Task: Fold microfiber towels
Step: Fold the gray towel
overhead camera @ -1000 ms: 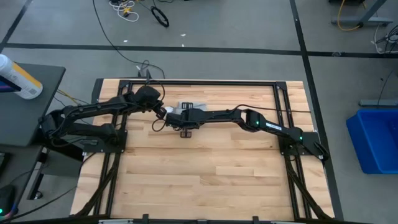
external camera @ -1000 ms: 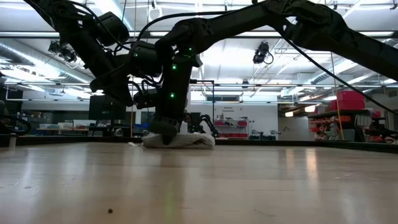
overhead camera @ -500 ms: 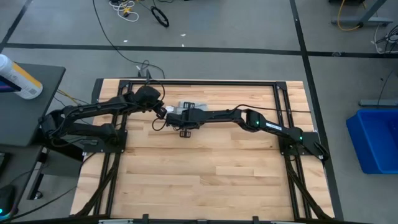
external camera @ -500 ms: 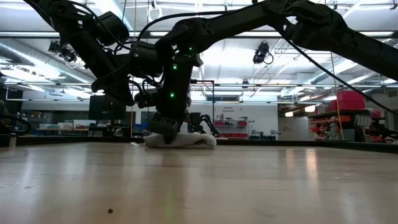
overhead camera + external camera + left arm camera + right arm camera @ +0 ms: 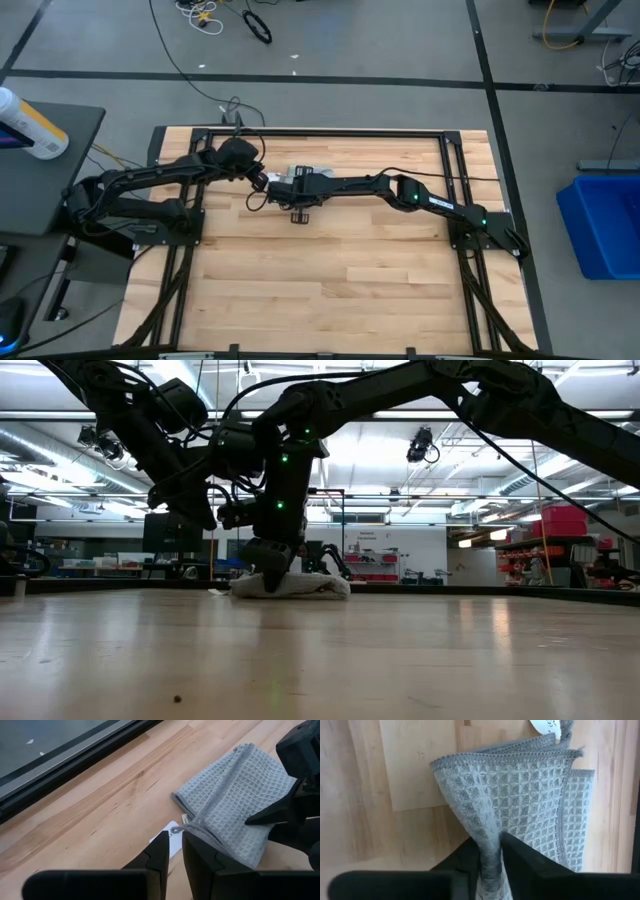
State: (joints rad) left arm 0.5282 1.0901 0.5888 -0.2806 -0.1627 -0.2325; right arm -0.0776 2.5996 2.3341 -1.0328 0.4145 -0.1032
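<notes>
Right claw (image 5: 490,851): fingers pressed together on a raised fold of the microfiber towel (image 5: 520,795), cloth bunched between them and fanning out beyond. Seen from above, this claw (image 5: 297,188) sits toward the far middle of the counter (image 5: 330,290), directly over the towel. From counter height, the same claw (image 5: 262,572) comes down onto the cloth's near-left end; the rest of the towel (image 5: 295,586) lies as a low heap to its side.

Left claw (image 5: 172,851): fingers close together, only a narrow gap, nothing between them. Just ahead of its tips lies the white tag (image 5: 171,836) at the towel's corner, with the stitched edge (image 5: 200,827) running alongside. The towel (image 5: 235,800) spreads away from this claw toward the right arm's dark body. From above, the left claw (image 5: 262,180) sits just beside the right one.

Step in hand, by my reading: a fold in progress, the towel already doubled at least once, the right claw carrying one edge.

Next move likely calls for laying the pinched fold across the lower layers with edges matched, then letting go without dragging cloth. The left claw looks placed to pin or take the tagged corner; corner slipping is the risk.
</notes>
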